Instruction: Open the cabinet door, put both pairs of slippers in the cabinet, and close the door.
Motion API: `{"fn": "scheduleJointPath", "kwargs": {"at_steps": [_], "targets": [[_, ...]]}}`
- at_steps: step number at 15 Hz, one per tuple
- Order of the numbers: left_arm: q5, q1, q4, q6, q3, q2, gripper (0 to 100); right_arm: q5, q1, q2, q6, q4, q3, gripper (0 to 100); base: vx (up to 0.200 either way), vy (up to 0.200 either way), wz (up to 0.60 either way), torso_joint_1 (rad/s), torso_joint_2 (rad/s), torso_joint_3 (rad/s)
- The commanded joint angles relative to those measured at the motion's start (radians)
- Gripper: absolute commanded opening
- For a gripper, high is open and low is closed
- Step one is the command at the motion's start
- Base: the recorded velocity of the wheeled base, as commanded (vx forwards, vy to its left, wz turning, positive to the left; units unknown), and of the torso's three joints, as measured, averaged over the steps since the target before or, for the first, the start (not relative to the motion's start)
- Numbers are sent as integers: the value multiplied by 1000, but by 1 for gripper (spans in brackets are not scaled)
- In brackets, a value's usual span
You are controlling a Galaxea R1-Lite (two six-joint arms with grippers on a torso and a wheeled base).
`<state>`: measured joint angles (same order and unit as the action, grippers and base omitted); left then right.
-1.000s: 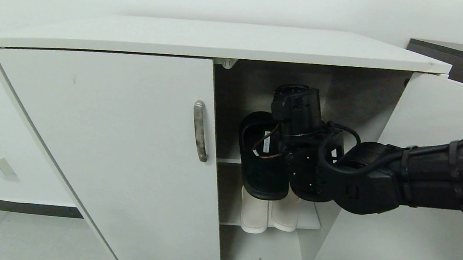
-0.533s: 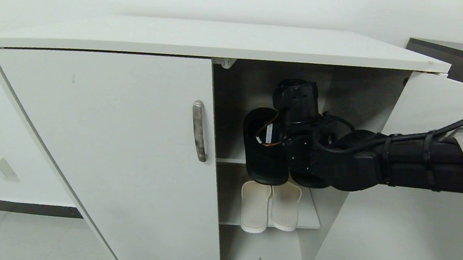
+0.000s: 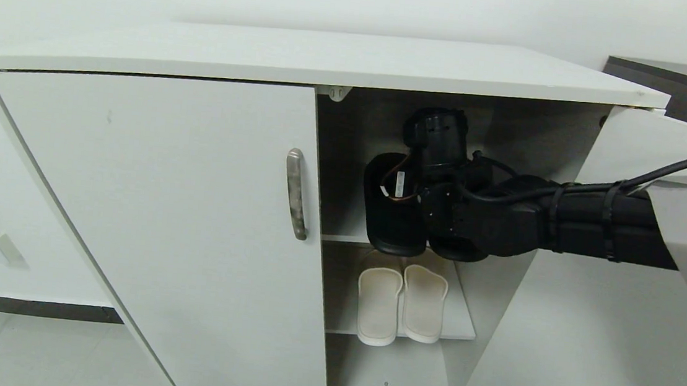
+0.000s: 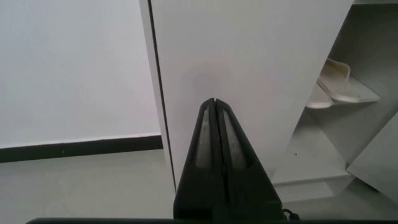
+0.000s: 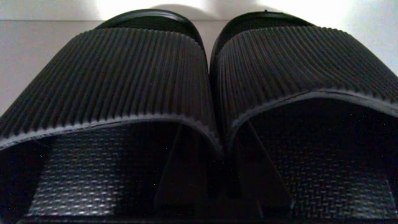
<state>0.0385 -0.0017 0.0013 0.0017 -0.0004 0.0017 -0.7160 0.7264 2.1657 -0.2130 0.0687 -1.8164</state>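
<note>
Right gripper (image 5: 219, 179) clamped on the black slippers (image 3: 393, 210) in the open cabinet (image 3: 330, 58).
The right wrist view shows ribbed straps side by side, with the fingers (image 5: 186, 177) pinching the pair's inner walls. The head view shows the pair tilted at the upper shelf (image 3: 339, 238), white slippers (image 3: 400, 307) one shelf below that gripper. The left gripper (image 4: 214, 102), tips pressed together, faces the closed door (image 4: 249, 56); grey floor (image 4: 93, 186) lies beneath it and a white wall (image 4: 68, 68) beside.
</note>
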Motion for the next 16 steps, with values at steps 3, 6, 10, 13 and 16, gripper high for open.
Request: {"fn": "scheduleJointPath", "kwargs": {"at_steps": [3, 6, 10, 13, 16], "targets": [[0, 0, 0, 0, 0, 0, 0, 0, -4, 28, 0, 0, -18, 0, 0, 0, 0, 0, 0, 0], [0, 0, 0, 0, 0, 0, 0, 0, -4, 28, 0, 0, -15, 0, 0, 0, 0, 0, 0, 0], [0, 0, 0, 0, 0, 0, 0, 0, -4, 26, 0, -1, -9, 100, 0, 0, 0, 0, 0, 0], [0, 0, 0, 0, -1, 0, 0, -2, 4, -3, -2, 2, 49, 100, 0, 0, 0, 0, 0, 0], [0, 0, 0, 0, -1, 0, 0, -5, 19, -53, -9, 10, 117, 100, 0, 0, 0, 0, 0, 0]]}}
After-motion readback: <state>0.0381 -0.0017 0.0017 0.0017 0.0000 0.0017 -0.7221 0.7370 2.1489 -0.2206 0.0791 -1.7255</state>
